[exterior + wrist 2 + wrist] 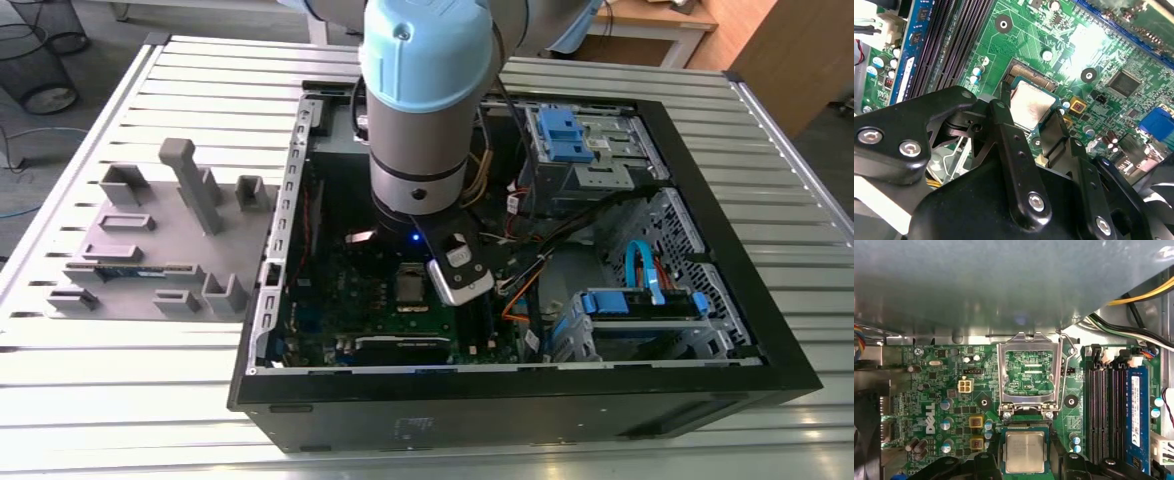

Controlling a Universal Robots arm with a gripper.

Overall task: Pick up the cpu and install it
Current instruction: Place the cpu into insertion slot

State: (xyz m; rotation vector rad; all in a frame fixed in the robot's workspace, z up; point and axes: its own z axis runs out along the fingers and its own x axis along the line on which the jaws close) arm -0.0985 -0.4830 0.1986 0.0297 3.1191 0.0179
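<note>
The cpu (pixel 1025 451) lies level over the socket (pixel 1024 426) of the motherboard (pixel 944 390), with its silver-grey lid facing outward. A narrow strip of gold contacts is exposed along one edge. We cannot tell whether the chip already touches those contacts. The gripper (pixel 1026 462) pinches the cpu: in both wrist views its black fingers (pixel 1002 120) press against two opposite edges of the chip. Just beyond the exposed contacts, the metal load plate (pixel 1002 375) of the socket is hinged open, and bare green board shows through its window. The retaining lever (pixel 1068 365) runs along one side of the plate. Beside the socket we see the black memory slots (pixel 1101 410), and a blue memory module (pixel 1136 410) sits in the slot farthest from the chip. In the exterior view, the arm (pixel 424 100) descends from 12 o'clock into the open computer case (pixel 787 375) and stops over the board, left of the case's centre. A silver wrist camera (pixel 461 275) sits at its lower end. Blue drive brackets (pixel 567 130) occupy the case at 1 o'clock, and a second blue bracket (pixel 641 305) lies at 4 o'clock. The case rests on a slatted metal desk (pixel 200 70). A grey parts fixture (pixel 147 240) stands on the desk at 9 o'clock of the case, just beside its wall.
</note>
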